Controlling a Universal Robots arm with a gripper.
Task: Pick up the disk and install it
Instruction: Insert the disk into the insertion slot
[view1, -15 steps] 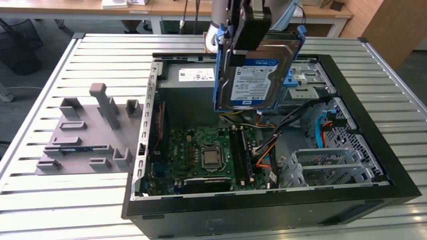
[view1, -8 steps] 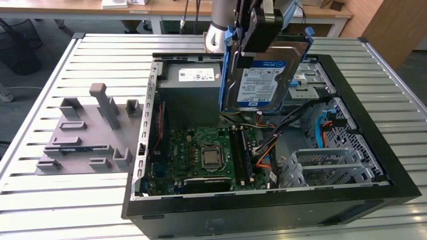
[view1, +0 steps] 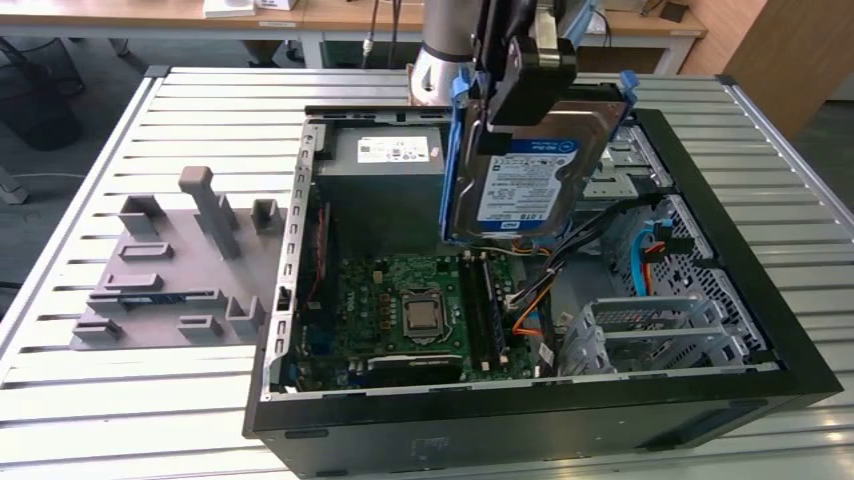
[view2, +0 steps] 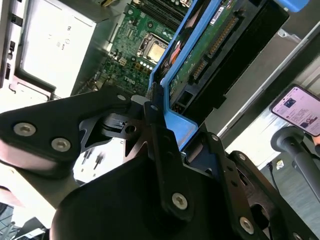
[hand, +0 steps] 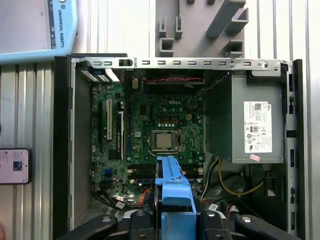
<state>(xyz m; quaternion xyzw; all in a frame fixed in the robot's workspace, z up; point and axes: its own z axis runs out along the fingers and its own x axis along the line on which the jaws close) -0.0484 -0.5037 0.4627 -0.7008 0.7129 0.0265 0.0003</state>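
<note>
Because the disk (view1: 523, 185) hangs nearly upright over the open computer case (view1: 747, 330), held by its upper end alone, I judge the main risk to be a swing or a slip. A thin hold on the blue side rail (view2: 181, 129) could let it tilt and strike the motherboard (view1: 407, 300) at seven o'clock below it. It could also snag the orange cables (view1: 530, 300) at six o'clock. In the exterior view the pincer (view1: 527, 95) sits at twelve o'clock of the disk, clamped on that upper end, with the label facing the camera.
</note>
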